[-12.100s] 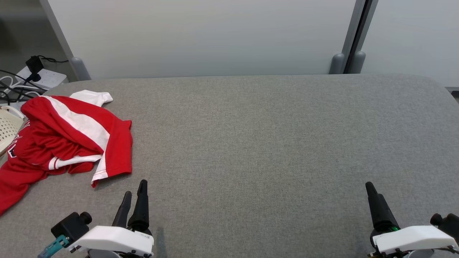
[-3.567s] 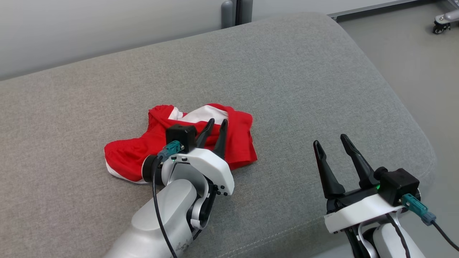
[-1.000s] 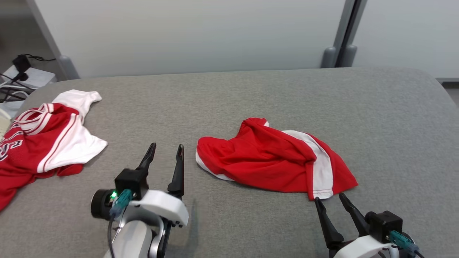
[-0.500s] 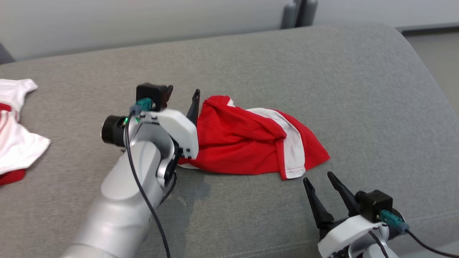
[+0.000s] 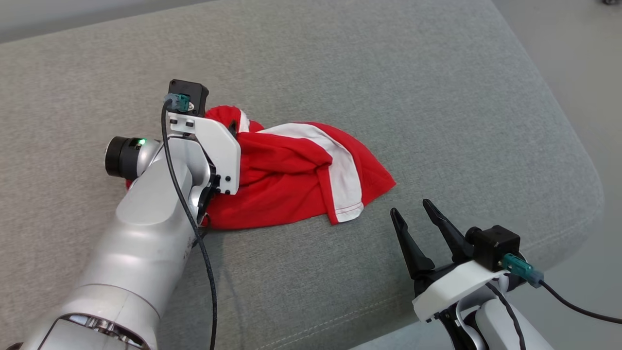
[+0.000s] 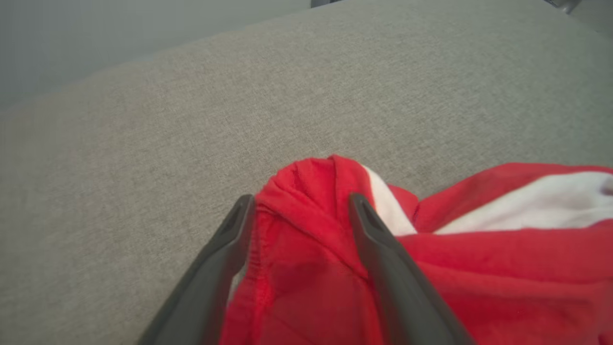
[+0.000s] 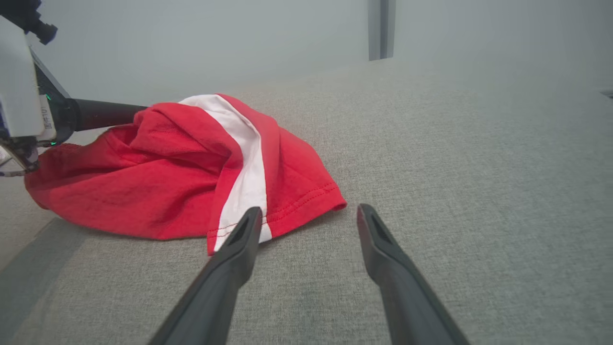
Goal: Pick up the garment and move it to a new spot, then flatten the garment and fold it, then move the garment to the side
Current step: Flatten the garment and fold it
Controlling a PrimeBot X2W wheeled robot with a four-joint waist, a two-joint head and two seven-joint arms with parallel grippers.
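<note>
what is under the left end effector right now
The bunched red and white garment lies beneath the open left end effector, on the grey cushion. In the head view its wrist hides part of the garment.

- My left forearm (image 5: 141,233) is a rounded, silvery-grey tube, and a thin black cable (image 5: 212,301) trails along it.
- A white angular shell (image 5: 221,148) with small dark screws covers that wrist, beside a black round cap (image 5: 118,156) with a green light (image 5: 141,142).
- My right wrist carries a black boxy camera (image 5: 493,240) with a teal plug (image 5: 515,265).
- My left gripper (image 6: 301,201) and right gripper (image 5: 409,206) each have two long, dark, tapering fingers.
</note>
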